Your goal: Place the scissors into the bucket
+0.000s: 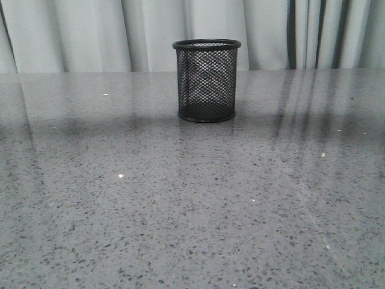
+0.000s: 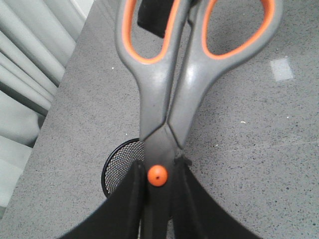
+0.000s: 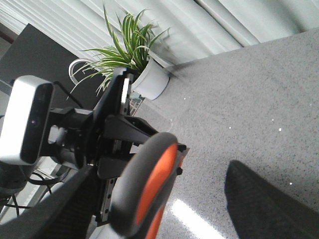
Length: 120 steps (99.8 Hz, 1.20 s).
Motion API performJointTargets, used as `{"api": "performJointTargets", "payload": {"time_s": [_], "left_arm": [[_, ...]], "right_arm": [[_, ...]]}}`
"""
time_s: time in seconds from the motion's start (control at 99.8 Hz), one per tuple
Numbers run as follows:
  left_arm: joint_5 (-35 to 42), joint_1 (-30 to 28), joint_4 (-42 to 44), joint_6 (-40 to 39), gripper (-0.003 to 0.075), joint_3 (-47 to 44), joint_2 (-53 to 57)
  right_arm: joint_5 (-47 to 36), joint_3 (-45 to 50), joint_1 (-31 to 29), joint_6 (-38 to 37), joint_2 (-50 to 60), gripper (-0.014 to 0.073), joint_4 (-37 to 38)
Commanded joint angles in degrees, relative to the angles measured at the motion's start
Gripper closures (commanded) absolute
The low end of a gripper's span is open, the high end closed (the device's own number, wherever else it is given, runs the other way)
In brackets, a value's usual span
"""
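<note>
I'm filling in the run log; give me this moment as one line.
left gripper: shut on scissors | bucket: upright on table, no scissors inside | right gripper: open

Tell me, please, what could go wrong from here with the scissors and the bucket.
The left gripper pinches the scissors only near the pivot, so they might swivel or slip. Their wide handles point outward from the gripper, so these could catch the rim of the bucket or tip it.

Black mesh bucket (image 1: 206,80) upright on speckled grey table (image 1: 180,211)
</note>
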<state>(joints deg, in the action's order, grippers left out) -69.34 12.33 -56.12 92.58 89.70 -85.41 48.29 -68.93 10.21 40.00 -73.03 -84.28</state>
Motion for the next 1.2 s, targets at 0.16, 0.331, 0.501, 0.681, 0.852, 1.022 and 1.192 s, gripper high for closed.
{"api": "performJointTargets", "payload": {"time_s": [0.16, 0.331, 0.501, 0.681, 0.852, 1.022, 1.192], "left_arm": [[0.8, 0.6, -5.2, -0.5, 0.0659, 1.9, 2.5], [0.8, 0.6, -5.2, -0.5, 0.0659, 1.9, 2.5], [0.8, 0.6, -5.2, -0.5, 0.0659, 1.9, 2.5], [0.8, 0.6, -5.2, -0.5, 0.0659, 1.9, 2.5], [0.8, 0.6, -5.2, -0.5, 0.0656, 1.9, 2.5], [0.8, 0.6, -5.6, -0.5, 0.0655, 1.9, 2.5], [1.1, 0.6, -8.3, -0.5, 0.0566, 1.9, 2.6]], "right_arm": [[-0.7, -2.1, 3.6, 1.3, -1.3, 0.0106, -4.9], [-1.1, -2.1, 3.7, 1.5, -1.7, 0.0150, -4.9], [-1.3, -2.1, 3.7, 1.5, -1.7, 0.0366, -4.9], [-1.4, -2.1, 3.7, 1.5, -1.7, 0.0521, -4.9], [-1.7, -2.1, 3.7, 1.5, -1.7, 0.0638, -4.9], [-1.8, -2.1, 3.7, 1.5, -1.7, 0.0651, -4.9], [-2.0, -2.1, 3.7, 1.5, -1.7, 0.0651, -4.5]]}}
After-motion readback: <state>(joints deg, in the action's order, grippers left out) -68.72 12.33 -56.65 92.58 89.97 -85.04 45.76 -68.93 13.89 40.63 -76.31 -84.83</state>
